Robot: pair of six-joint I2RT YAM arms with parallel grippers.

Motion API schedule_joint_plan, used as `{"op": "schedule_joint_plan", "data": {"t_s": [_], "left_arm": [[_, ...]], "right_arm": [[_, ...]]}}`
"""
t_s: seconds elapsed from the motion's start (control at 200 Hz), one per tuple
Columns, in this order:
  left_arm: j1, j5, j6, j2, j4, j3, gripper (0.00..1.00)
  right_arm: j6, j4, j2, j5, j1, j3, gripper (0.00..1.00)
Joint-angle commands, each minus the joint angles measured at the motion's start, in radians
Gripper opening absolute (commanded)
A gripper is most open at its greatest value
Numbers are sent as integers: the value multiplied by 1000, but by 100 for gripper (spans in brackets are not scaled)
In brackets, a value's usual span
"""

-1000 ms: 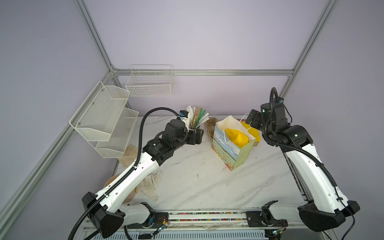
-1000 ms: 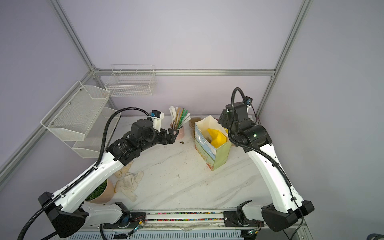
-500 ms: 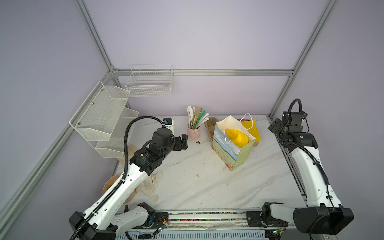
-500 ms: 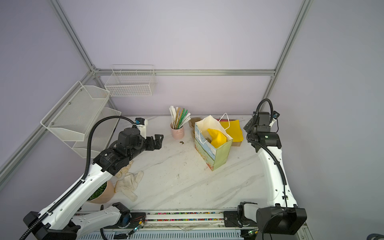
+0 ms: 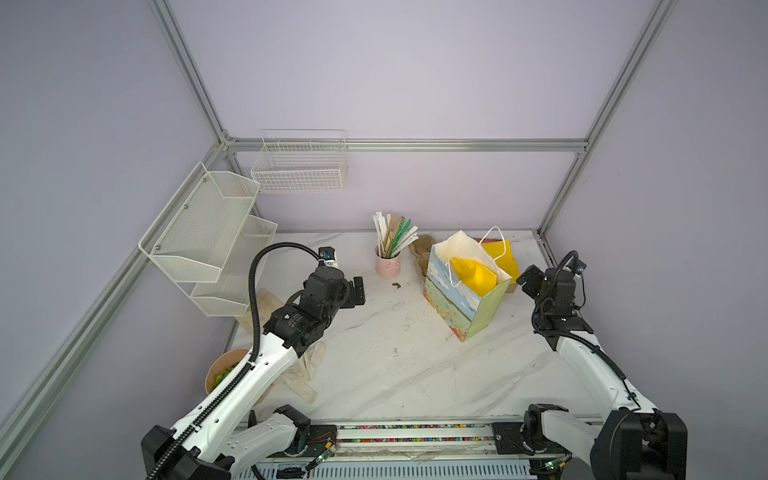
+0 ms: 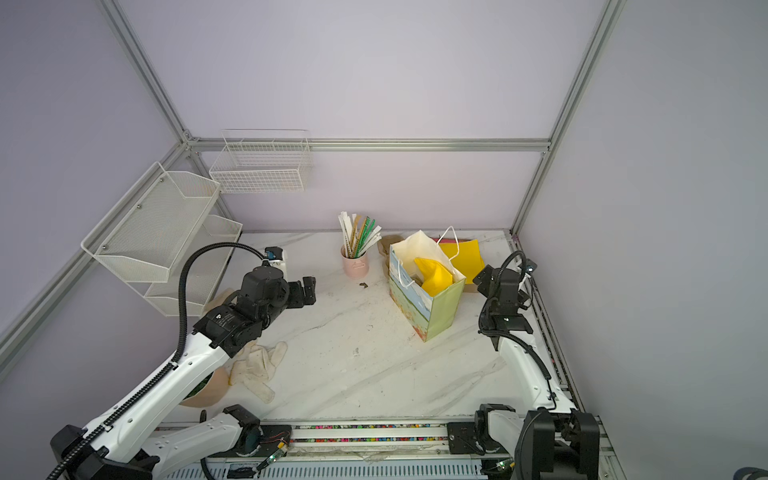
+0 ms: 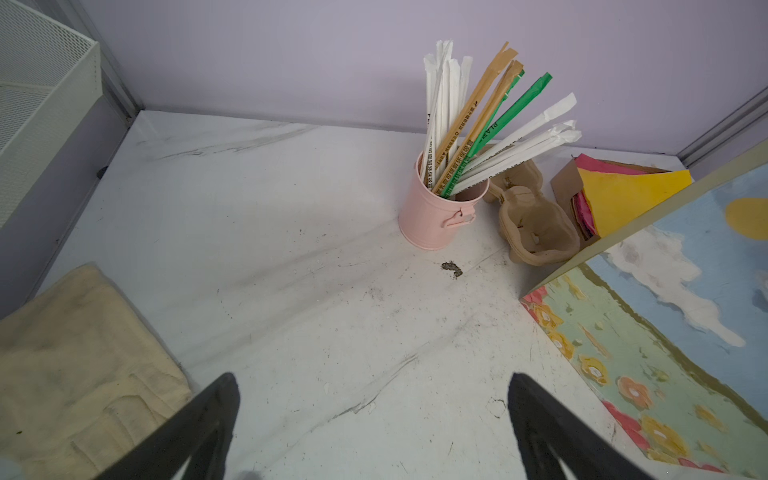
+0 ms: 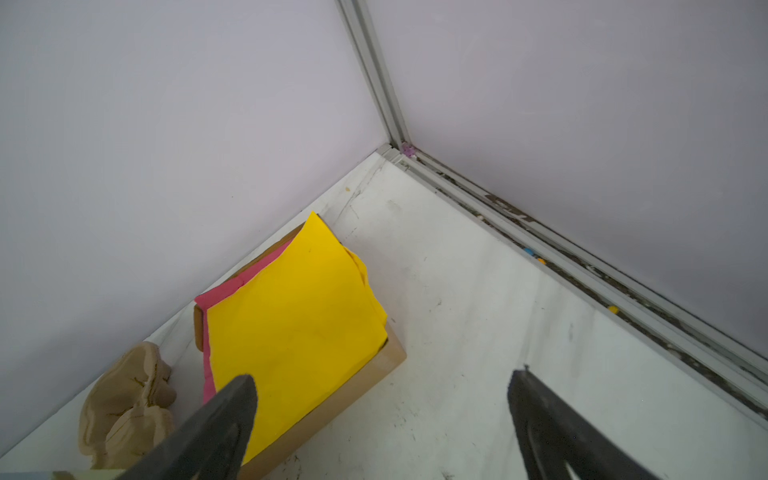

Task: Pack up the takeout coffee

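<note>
The left gripper (image 7: 372,378) has its two fingers spread wide and there is nothing between them. It hangs over a bare part of the marble table (image 5: 395,374) and looks toward the pink cup (image 7: 436,216) with the wrapped straws (image 7: 478,124), which stands well apart from it. Behind the gripper the wrist is about level. The white forearm goes down in a slant to the black elbow at the front left corner. A beige cloth (image 7: 75,353) lies just beside this gripper, on the side of the wire shelves (image 5: 208,237).

The right gripper (image 8: 383,376) is also spread wide and empty. It looks at the back right corner of the table; one finger shows over the yellow sheet (image 8: 295,328) that lies in a shallow wooden tray (image 8: 374,374). This arm is folded and stands close to the right edge of the table (the wrist is the highest part of it in both top views).

Between the two arms stands a painted paper bag (image 5: 461,299), upright and open, with yellow tissue (image 5: 473,274) in its mouth. A brown pulp carrier (image 7: 536,232) lies between the pink cup and the bag.

The takeout coffee shows in no view, so I cannot tell its place, its long axis or which way it points.
</note>
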Motion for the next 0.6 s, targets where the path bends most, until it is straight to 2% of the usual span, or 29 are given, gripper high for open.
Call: {"op": "schedule_joint_plan", "data": {"t_s": [0.0,0.145,0.26,0.415,0.595], "left_arm": [[22,-82,4,-18,60,-49,100],[35,-155,14,-20,122,-106,100],[57,-229,17,-6,157,-148,100],[104,-254,5,38,151,-156,100],[145,-262,1,107,166,-166,100]], "right_arm": [[-110,243,71,39,43,-26,97],[-166,420,94,65,50,-113,97],[-187,511,132,35,52,-166,97],[-203,653,168,27,62,-251,97],[-270,841,271,74,87,-299,97]]}}
